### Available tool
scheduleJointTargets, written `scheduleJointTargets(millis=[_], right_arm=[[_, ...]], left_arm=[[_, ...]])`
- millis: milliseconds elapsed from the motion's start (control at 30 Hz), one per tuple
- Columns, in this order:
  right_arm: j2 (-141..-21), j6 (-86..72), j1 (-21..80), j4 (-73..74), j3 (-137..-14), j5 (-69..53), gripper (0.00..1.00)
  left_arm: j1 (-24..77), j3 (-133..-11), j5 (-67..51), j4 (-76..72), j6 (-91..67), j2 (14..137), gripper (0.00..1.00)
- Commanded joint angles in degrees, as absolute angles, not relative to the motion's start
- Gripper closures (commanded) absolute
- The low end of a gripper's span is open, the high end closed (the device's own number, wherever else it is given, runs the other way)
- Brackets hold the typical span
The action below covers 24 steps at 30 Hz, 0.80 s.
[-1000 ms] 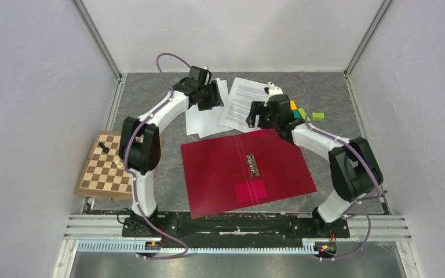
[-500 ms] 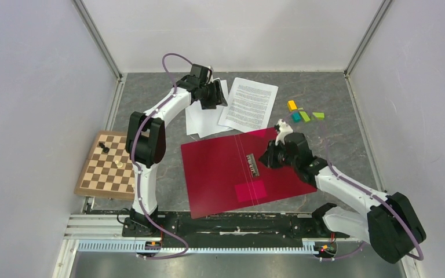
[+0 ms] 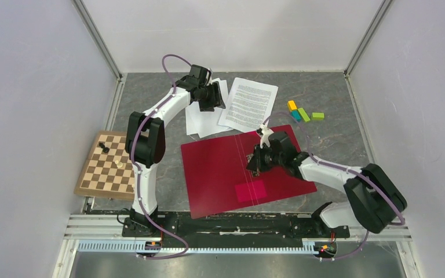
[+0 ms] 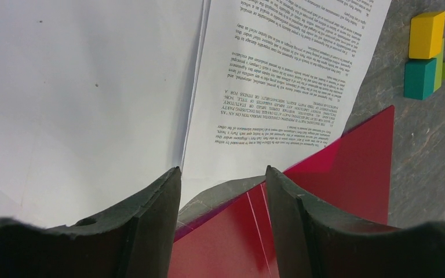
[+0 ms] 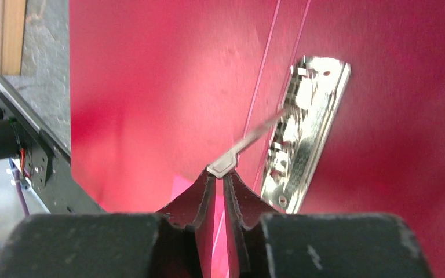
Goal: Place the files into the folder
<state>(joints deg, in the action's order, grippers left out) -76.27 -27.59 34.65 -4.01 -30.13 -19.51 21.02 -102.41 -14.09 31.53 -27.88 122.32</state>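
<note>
The right gripper (image 5: 219,174) has swung away from the papers at the back of the table and come down on the folder (image 3: 214,174), its jaws drawn in from wide to a thin slit.

At far left, a wooden chessboard (image 3: 107,168) carrying two pieces sits well clear of the work. Next to it, the left gripper (image 4: 221,171) hovers low over the files (image 3: 249,105), its fingers standing well apart with nothing between them. The files lie fanned on the grey table behind the folder: blank sheets (image 3: 203,121) on the left, the printed sheet on the right, its near corner just beside the folder's far edge.

The folder lies open and flat at centre, with a pink square (image 3: 250,190) on its inside face. At its spine the right gripper pinches the tip of the clip lever (image 5: 249,142), which slants up from the metal clip (image 5: 307,133).

The step in hand looks to be opening the clip, and no sheet is in the folder yet. The next move likely calls for a steady lift of the lever without the thin tip slipping free, after which the sheets must be slid across.

The right arm stretched over the folder's right half may block that path. The coloured blocks (image 3: 302,113) at the back right stand out of the way.
</note>
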Motion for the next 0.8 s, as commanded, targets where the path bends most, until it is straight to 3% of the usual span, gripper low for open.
scheduleJointTargets(millis=[0, 300, 567, 767], right_arm=[[-81.38, -25.5, 33.57, -7.92, -37.97, -19.37, 0.88], [-94.56, -23.19, 31.54, -7.95, -46.15, -18.58, 0.9], [-97.9, -23.2, 31.38, -8.93, -48.13, -18.45, 0.9], [-93.62, -23.21, 31.38, -5.9, -52.98, -17.36, 0.78]], left_arm=[[20.65, -103.28, -14.8, 32.69, -24.91, 118.44, 0.38], [20.51, -102.33, -15.4, 33.22, -24.26, 117.28, 0.38], [20.55, -102.51, -16.82, 32.45, -24.78, 117.66, 0.38], [20.53, -102.82, -17.77, 30.08, -24.88, 119.96, 0.36]])
